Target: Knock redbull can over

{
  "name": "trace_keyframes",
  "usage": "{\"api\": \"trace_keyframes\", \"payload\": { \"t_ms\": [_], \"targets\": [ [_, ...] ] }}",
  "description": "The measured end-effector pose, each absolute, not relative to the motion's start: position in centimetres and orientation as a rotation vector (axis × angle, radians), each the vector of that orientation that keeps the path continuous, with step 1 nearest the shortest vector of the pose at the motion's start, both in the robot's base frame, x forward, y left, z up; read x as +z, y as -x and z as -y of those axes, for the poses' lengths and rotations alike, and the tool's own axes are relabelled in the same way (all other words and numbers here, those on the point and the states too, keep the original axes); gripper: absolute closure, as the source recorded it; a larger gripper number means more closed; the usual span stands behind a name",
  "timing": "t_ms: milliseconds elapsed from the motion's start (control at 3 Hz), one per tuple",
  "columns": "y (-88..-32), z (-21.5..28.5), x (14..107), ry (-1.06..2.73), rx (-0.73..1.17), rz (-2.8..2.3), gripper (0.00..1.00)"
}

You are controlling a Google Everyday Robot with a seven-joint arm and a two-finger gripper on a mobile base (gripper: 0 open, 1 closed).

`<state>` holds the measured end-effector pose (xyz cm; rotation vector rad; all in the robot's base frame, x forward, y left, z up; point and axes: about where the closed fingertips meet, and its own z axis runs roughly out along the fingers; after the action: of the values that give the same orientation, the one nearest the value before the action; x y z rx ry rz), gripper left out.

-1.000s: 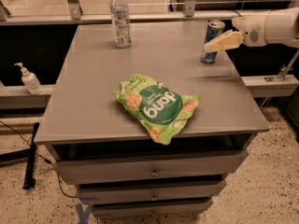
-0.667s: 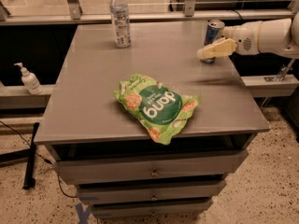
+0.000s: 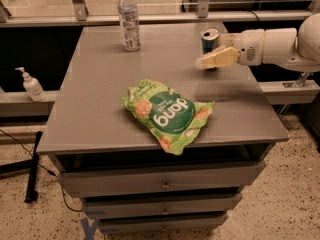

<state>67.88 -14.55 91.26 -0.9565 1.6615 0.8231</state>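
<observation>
Gripper [image 3: 204, 62]: cream tapered fingers, wide open, holding nothing, just in front of the redbull can [image 3: 209, 38]. Can: slim metal cylinder, upright. Crinkled green bag [image 3: 167, 115] well nearer than the can.

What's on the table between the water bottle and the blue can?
Nothing: the camera view shows bare gray tabletop between the water bottle and the redbull can. The gripper is just in front of the can.
</observation>
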Motion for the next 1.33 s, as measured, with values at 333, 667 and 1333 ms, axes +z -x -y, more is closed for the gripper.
{"api": "trace_keyframes", "payload": {
  "t_ms": [333,667,1333],
  "targets": [
    [-66.4,12.1,93.6,1.025,0.878,-1.562,0.0],
    [-65.1,10.6,95.7,1.077,0.912,-1.488,0.0],
    [-64.2,12.9,95.9,1.11,0.857,-1.475,0.0]
  ]
}}
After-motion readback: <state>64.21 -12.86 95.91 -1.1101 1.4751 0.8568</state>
